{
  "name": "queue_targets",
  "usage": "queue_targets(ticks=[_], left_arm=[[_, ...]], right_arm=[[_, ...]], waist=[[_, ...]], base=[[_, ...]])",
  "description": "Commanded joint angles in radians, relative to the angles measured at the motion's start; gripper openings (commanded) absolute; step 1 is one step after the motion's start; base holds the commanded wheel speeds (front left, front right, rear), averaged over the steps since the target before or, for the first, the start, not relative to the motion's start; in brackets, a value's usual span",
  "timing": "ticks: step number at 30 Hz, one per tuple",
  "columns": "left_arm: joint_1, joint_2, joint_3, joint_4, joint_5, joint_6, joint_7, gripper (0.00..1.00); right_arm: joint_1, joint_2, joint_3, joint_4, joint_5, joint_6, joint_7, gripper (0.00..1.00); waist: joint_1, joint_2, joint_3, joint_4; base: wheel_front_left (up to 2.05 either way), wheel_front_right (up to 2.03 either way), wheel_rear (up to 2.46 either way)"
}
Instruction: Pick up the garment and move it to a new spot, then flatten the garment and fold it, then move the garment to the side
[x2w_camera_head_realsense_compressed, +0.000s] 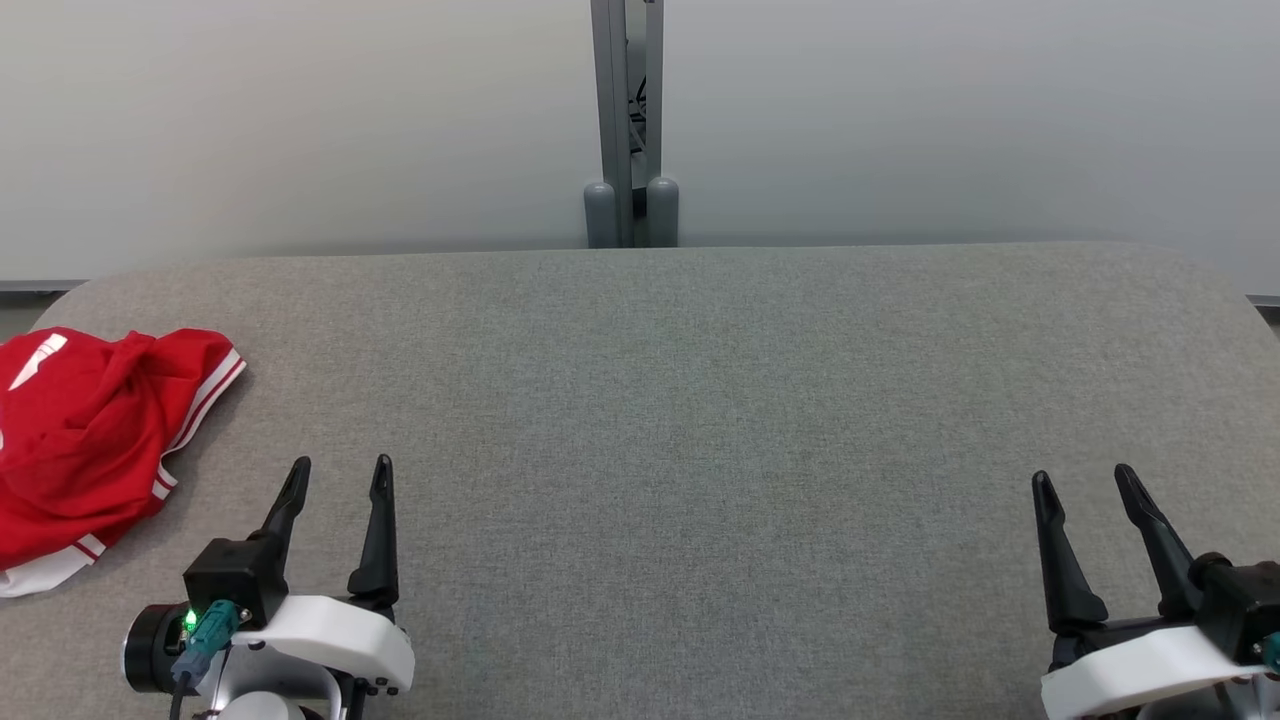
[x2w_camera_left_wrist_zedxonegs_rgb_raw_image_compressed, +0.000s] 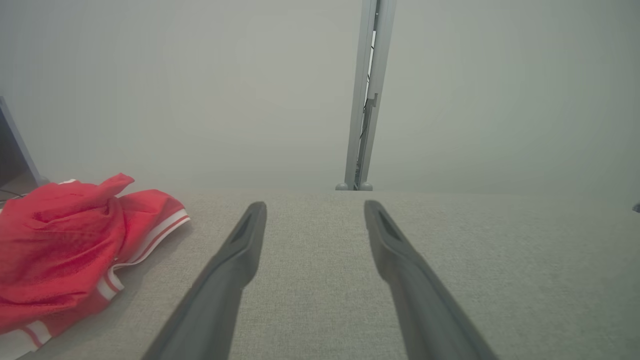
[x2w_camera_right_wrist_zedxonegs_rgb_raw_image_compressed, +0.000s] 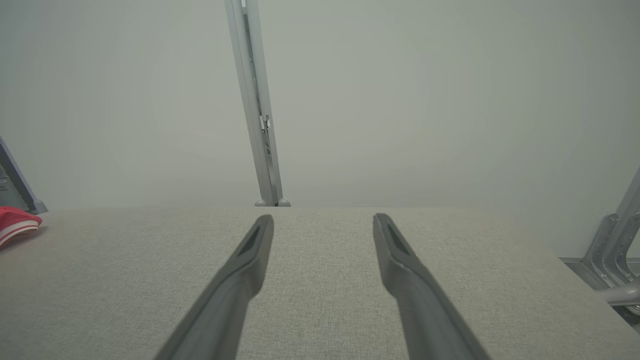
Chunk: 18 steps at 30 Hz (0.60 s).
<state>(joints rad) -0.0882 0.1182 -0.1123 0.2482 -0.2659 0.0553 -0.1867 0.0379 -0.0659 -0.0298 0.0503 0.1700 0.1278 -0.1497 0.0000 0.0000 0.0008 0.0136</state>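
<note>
The garment (x2w_camera_head_realsense_compressed: 85, 440) is red with white striped trim and lies crumpled at the table's left edge; it also appears in the left wrist view (x2w_camera_left_wrist_zedxonegs_rgb_raw_image_compressed: 65, 245) and as a sliver in the right wrist view (x2w_camera_right_wrist_zedxonegs_rgb_raw_image_compressed: 15, 223). My left gripper (x2w_camera_head_realsense_compressed: 340, 472) stands open at the lower left, just right of the garment and apart from it, with nothing between its fingers (x2w_camera_left_wrist_zedxonegs_rgb_raw_image_compressed: 240, 250). My right gripper (x2w_camera_head_realsense_compressed: 1085, 478) is open at the lower right, far from the garment, its fingers (x2w_camera_right_wrist_zedxonegs_rgb_raw_image_compressed: 250, 255) empty.
A grey fabric-covered table (x2w_camera_head_realsense_compressed: 680, 400) with rounded corners spans the view. Behind its far edge a grey metal post (x2w_camera_head_realsense_compressed: 630, 130) rises against a pale wall. A metal frame (x2w_camera_right_wrist_zedxonegs_rgb_raw_image_compressed: 610, 250) stands off the table's right side.
</note>
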Motion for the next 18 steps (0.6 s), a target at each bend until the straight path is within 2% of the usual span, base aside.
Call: queue_targets(ticks=[1,18], left_arm=[[-0.027,0.004,-0.002,0.013,0.024,0.009,-0.008,1.0],[-0.098,-0.001,-0.013,0.106,0.1,0.027,-0.012,1.0]], right_arm=[[-0.019,-0.002,-0.002,0.009,-0.025,0.004,-0.001,1.0],[-0.065,0.011,-0.019,0.055,-0.135,0.005,-0.006,1.0]], waist=[[0.0,0.0,-0.001,0.001],[0.0,0.0,0.001,0.011]], base=[[0.0,0.0,0.0],[0.0,0.0,0.0]])
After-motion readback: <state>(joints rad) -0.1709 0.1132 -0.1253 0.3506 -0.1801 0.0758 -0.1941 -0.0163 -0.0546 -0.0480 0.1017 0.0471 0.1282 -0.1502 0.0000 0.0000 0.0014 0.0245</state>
